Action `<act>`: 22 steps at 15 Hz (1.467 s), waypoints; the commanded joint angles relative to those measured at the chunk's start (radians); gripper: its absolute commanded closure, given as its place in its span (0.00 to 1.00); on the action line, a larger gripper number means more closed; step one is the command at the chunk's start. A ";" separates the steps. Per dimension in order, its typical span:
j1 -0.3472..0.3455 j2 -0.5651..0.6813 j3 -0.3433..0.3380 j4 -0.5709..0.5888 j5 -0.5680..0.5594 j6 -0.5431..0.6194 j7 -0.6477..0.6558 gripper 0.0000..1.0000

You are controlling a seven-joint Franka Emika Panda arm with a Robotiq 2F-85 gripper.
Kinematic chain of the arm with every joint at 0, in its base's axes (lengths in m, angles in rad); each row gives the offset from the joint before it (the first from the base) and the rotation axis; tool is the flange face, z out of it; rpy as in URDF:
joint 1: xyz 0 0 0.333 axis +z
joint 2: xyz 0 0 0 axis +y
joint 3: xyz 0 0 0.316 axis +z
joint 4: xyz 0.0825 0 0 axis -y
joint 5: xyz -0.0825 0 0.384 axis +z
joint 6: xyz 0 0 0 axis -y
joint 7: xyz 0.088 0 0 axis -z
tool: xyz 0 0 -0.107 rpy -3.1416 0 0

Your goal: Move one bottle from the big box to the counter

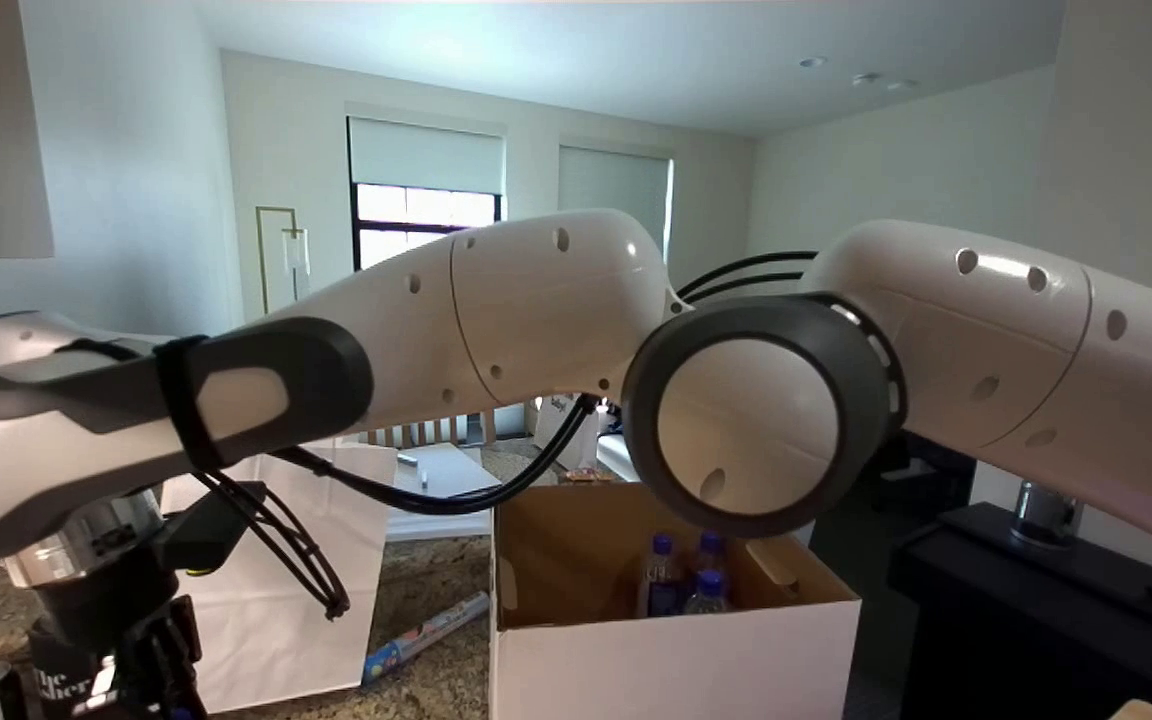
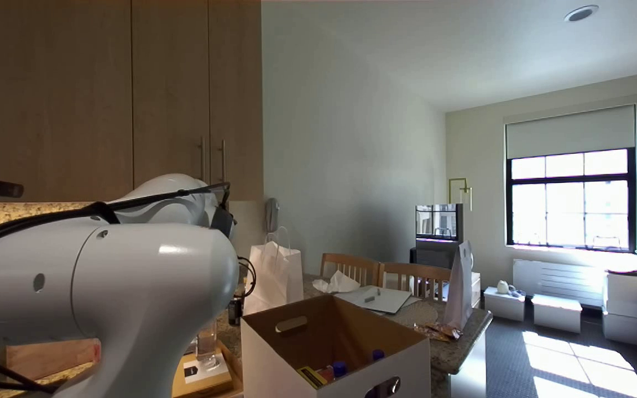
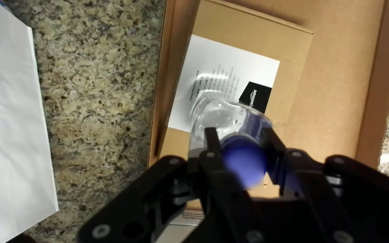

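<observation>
From my remote post, I hold a clear bottle (image 3: 228, 125) near the middle of the wrist view, my gripper (image 3: 239, 135) clasped about its neck beneath the blue cap. Below lies a printed carton (image 3: 248, 25) in a shallow cardboard tray (image 3: 336, 84); whether the bottle's base touches the carton, I cannot tell. At five o'clock in an exterior view, the big box (image 1: 676, 665) holds at least three more blue-capped bottles (image 1: 664, 580). By my reading, getting one bottle out is done and the carry is well along; setting it down and letting go remain. Toward nine o'clock in the wrist view, the speckled counter (image 3: 99, 111) shows between the tray and a white paper bag (image 3: 12, 118); to my mind the carton is the likeliest landing spot.
</observation>
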 commanded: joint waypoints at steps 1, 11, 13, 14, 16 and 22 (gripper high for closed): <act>0.023 0.062 -0.028 0.122 0.041 -0.029 0.021 0.86; 0.065 0.112 -0.089 0.282 0.047 -0.117 -0.005 0.01; 0.059 0.052 -0.109 0.236 0.044 -0.128 0.000 0.00; 0.054 0.033 -0.117 0.232 0.045 -0.135 -0.002 0.00; 0.045 0.003 -0.125 0.237 0.050 -0.145 -0.004 0.00; -0.021 -0.077 -0.121 0.257 0.088 -0.112 0.046 0.00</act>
